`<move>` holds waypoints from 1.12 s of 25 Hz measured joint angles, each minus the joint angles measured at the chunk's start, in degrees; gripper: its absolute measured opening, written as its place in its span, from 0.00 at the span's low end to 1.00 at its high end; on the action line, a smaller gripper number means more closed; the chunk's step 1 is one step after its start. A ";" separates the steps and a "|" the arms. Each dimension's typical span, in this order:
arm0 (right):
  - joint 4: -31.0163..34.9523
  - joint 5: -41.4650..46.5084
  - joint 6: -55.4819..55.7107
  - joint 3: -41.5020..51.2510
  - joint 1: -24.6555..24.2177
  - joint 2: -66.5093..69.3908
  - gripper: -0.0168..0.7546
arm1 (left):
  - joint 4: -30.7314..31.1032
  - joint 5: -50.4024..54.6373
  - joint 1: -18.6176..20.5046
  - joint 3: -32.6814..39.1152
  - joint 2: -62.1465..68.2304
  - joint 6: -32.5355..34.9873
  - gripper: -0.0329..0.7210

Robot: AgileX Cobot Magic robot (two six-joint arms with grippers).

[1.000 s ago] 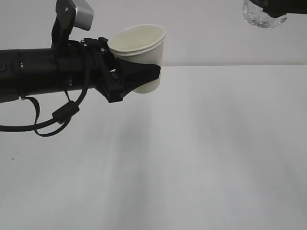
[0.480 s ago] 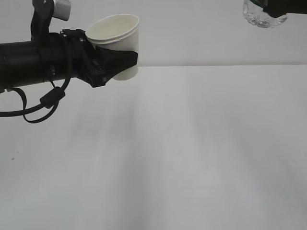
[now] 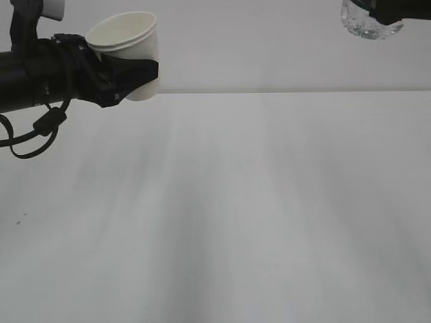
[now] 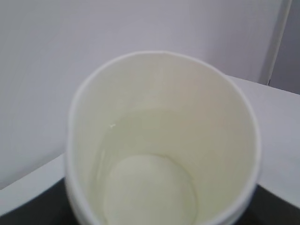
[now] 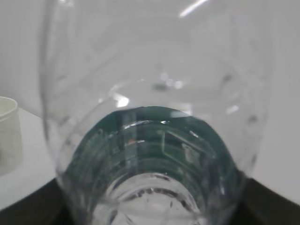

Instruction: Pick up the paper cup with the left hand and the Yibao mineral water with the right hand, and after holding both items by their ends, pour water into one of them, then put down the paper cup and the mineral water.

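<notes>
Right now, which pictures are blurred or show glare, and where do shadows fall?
Left wrist view: paper cup soft, out of focus. Right wrist view: Yibao mineral water blurred, with bright glints on the plastic. Exterior view: sharper; faint streaky shadows on the table.

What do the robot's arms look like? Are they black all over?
Mostly black. The left arm is a thick dark tube ending in a black left gripper with flat angular fingers. A thin black cable loops beneath it, and a grey-white camera box sits on top. Of the right gripper, only a black edge shows at the top corner.
</notes>
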 joint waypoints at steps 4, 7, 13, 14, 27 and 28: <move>0.00 0.00 0.00 0.00 0.00 0.00 0.63 | 0.00 0.00 1.61 0.00 0.00 0.00 0.63; 0.00 0.00 0.00 0.00 0.00 0.00 0.63 | 0.00 0.22 2.99 0.00 0.00 0.00 0.63; 0.00 0.00 0.00 0.00 0.00 0.00 0.64 | 0.00 0.44 5.63 0.00 0.00 0.00 0.63; 0.00 0.00 0.00 0.00 0.00 0.00 0.64 | 0.00 0.44 6.08 0.00 0.00 0.00 0.63; 0.00 0.00 0.00 0.00 0.00 0.00 0.63 | -0.05 3.19 11.26 0.00 0.00 -0.34 0.63; 0.00 0.00 0.00 0.00 0.00 0.00 0.63 | -0.05 3.53 11.69 0.00 0.00 -0.43 0.63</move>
